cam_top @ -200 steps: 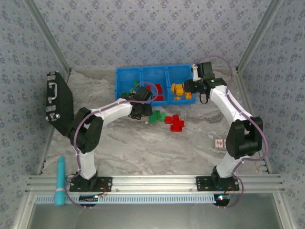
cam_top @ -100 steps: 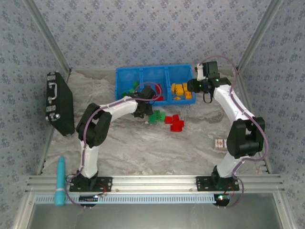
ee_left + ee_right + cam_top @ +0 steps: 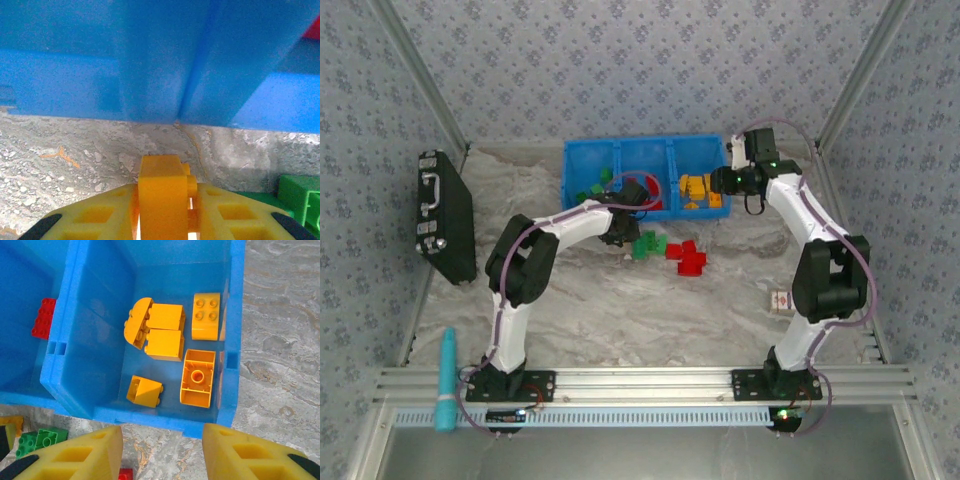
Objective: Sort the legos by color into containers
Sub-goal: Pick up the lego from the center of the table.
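Bin [image 3: 582, 160] is sitting far-middle on table [image 3: 650, 320], legos [image 3: 165, 335] lying in its compartments [image 3: 170, 280]. Loose legos [image 3: 682, 255] are lying just before it, one lego [image 3: 160, 182] sitting in left gripper [image 3: 163, 212] by bin's front wall. Case [image 3: 442, 215] is leaning far left, small box [image 3: 780, 300] lying right.

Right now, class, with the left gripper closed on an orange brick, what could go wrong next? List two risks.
The orange brick in the left gripper sits low, close in front of the blue bin; moving forward without lifting may strike its front wall. The right gripper hovers open over the orange compartment, so the arms might clash there.
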You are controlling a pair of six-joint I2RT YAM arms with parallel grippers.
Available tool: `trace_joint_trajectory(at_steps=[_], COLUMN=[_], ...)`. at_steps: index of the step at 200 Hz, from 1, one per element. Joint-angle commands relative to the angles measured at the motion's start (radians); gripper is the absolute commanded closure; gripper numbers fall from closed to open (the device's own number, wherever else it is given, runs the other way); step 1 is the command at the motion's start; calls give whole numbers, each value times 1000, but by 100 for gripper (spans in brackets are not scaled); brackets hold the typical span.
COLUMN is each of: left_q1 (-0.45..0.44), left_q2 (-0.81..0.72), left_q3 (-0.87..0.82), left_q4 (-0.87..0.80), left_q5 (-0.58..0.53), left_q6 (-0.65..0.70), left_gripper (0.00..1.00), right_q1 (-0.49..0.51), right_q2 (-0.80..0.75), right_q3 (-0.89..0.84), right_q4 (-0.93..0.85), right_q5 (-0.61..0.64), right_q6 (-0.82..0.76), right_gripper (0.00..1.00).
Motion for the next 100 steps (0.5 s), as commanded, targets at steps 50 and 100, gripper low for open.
trace_joint_trajectory(at_steps=[50, 100], left_q1=[-29, -107], left_q2=[-79, -178], left_q3=[-73, -17], left_q4=[-126, -200], left_q5=[-11, -30], left_q6=[6, 8], left_gripper=[71, 72], right_q1=[-13, -10], right_q2=[6, -19], right_q3=[39, 23], right_q4=[-16, -25], right_q5=[-45, -27], right_q6=[-4, -8], right_gripper=[52, 51])
